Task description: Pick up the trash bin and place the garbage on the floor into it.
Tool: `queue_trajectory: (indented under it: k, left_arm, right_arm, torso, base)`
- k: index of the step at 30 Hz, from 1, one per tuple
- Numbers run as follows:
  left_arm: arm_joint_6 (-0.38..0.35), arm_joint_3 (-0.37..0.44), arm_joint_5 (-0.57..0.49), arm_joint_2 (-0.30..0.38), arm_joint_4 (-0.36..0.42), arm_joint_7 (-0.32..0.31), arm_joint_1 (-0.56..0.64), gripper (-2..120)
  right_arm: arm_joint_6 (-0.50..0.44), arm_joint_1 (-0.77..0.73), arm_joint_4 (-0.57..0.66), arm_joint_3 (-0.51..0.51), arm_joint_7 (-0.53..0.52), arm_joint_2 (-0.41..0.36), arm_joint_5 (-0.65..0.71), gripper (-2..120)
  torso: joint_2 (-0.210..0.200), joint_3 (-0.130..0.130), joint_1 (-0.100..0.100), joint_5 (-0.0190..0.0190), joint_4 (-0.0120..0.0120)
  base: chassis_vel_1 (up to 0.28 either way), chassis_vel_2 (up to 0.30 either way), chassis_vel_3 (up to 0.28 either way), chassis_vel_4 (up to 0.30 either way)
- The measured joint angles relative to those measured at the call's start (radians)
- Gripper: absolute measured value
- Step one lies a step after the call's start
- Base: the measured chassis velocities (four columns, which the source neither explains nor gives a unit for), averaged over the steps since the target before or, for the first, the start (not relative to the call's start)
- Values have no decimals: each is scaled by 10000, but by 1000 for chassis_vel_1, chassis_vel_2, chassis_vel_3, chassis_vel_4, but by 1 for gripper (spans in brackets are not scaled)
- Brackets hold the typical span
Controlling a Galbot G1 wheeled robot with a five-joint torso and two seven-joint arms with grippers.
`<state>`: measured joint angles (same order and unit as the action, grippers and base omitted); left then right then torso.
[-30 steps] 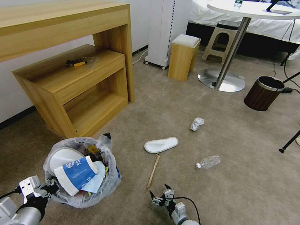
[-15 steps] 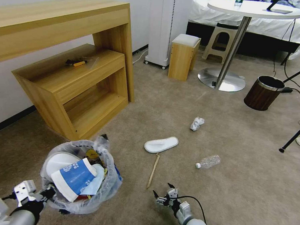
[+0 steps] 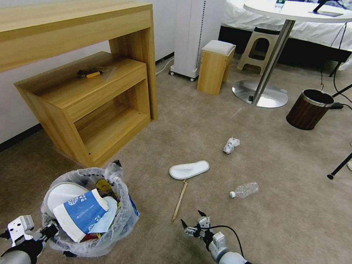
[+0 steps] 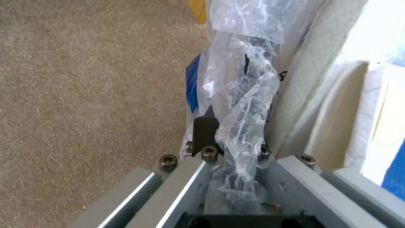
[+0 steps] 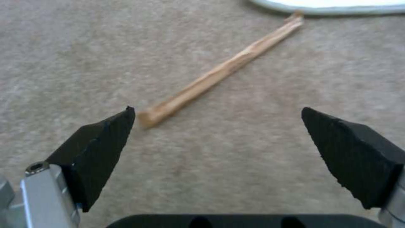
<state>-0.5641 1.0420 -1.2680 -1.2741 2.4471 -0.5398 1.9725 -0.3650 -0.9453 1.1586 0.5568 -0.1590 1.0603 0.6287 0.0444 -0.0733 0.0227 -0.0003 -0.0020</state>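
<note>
One stiff, light wooden stick [image 5: 223,69] is lying just ahead of my wide-open, empty right gripper [image 5: 219,158], best pinched mid-shaft, while my left gripper [image 4: 236,164] is clamping the trash bin [image 3: 103,237] by its slippery bagged rim.

Bare carpet [image 3: 207,121] lies open around the wooden stick [image 3: 179,200]; the white slipper [image 3: 189,169] blocks its far end.

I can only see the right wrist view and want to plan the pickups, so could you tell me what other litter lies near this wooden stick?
Observer: A clear bottle lies on the carpet, right of the wooden stick.
Operator: Thank you; anything farther out?
Observer: A crumpled white wad lies beyond the white slipper.
Operator: And where is the trash bin?
Observer: The trash bin is left of the stick, its bag-lined rim clamped in the left end effector.
</note>
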Motion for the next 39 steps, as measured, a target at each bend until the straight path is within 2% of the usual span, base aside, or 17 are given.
queue_trajectory:
  k: [4,11,15,22,26,32,39]
  left_arm:
    - [35,-26,-42,13,-6,1,5,0]
    - [53,-18,-89,61,-7,-4,-6,0]
    - [62,69,-147,225,-26,10,8,0]
    - [155,366,-332,1167,-444,297,21,0]
    - [194,411,-365,1435,-566,376,-3,0]
    - [237,314,-223,1461,-621,487,-62,0]
    - [252,213,-101,1414,-573,537,-63,0]
  right_arm:
    - [9,74,-340,194,1,459,17,100]
    - [98,87,-590,324,-12,640,26,100]
    - [99,104,-614,342,0,541,53,100]
    - [85,93,-322,158,20,5,145,100]
    - [82,141,-277,97,59,-87,253,100]
    - [133,138,-184,101,103,6,535,100]
    - [172,93,-409,272,116,539,622,100]
  torso:
    - [0,0,0,5,3]
    - [0,0,0,-2,1]
    - [0,0,0,6,2]
    - [0,0,-1,-1,0]
    - [0,0,-1,3,0]
    - [0,0,-1,2,1]
    - [0,0,-1,2,1]
  base:
    - [0,0,0,0]
    - [0,0,0,0]
    - [0,0,0,0]
    - [0,0,0,0]
    - [0,0,0,0]
    - [0,0,0,0]
    - [0,0,0,0]
